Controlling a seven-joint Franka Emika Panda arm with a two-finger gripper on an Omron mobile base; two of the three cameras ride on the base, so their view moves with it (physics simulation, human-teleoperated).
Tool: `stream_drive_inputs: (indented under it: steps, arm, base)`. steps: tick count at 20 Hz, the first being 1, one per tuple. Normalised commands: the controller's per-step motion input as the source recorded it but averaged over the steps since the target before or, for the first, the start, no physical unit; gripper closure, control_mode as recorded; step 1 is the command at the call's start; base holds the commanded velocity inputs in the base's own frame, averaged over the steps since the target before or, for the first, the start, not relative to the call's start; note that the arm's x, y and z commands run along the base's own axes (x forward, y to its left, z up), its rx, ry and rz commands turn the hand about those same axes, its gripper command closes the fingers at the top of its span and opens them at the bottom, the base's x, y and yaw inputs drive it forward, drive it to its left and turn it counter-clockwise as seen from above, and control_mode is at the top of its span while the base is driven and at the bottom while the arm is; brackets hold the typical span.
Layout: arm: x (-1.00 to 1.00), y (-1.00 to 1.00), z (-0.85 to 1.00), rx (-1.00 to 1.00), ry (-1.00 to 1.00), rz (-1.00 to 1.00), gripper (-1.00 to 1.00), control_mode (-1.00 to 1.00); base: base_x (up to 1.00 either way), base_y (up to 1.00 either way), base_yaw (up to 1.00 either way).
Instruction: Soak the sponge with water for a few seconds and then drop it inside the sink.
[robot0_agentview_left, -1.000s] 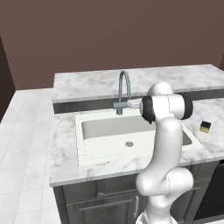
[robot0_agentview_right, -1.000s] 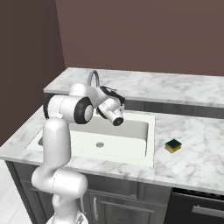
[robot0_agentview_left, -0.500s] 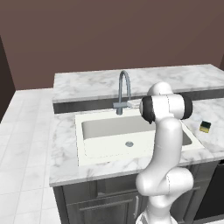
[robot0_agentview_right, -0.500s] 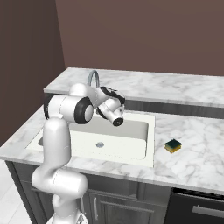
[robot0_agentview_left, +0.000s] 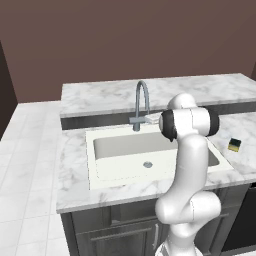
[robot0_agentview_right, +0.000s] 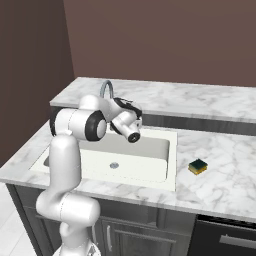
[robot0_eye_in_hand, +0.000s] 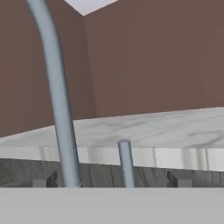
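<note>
The sponge (robot0_agentview_right: 198, 166), a small yellow block with a dark top, lies on the marble counter to the right of the sink (robot0_agentview_right: 165, 160); it sits well in from the right edge of the counter (robot0_agentview_left: 234, 145). My gripper (robot0_eye_in_hand: 111, 179) is open, its two dark fingertips (robot0_eye_in_hand: 43, 179) far apart, and holds nothing. It is at the back rim of the white sink (robot0_agentview_left: 100, 165), close to the faucet base (robot0_agentview_left: 150, 119). The faucet's short upright lever (robot0_eye_in_hand: 126, 162) stands between the fingertips, apart from both. The water is out of view.
The curved grey faucet spout (robot0_eye_in_hand: 57, 96) rises just left of the lever and arches over the basin (robot0_agentview_left: 142, 100). A raised marble ledge (robot0_agentview_left: 200, 87) runs behind the sink. The grey drain (robot0_agentview_left: 147, 164) sits mid-basin. A dark wall stands behind.
</note>
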Motion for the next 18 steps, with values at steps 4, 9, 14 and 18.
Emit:
stream_drive_inputs:
  steps: [4, 9, 14, 18]
  arm:
    - [0.14, 0.0, 0.0, -0.06, 0.0, -0.01, -1.0, -1.0]
    - [0.24, 0.0, 0.0, -0.01, 0.0, -0.02, -1.0, -1.0]
    - [0.21, -0.01, 0.0, 0.0, 0.0, -0.01, -1.0, -1.0]
    - [0.14, -0.1, -0.05, 0.0, 0.0, 0.0, -1.0, -1.0]
  base:
    - [0.0, 0.0, 0.0]
    - [0.0, 0.0, 0.0]
    - [0.0, 0.0, 0.0]
    - [0.0, 0.0, 0.0]
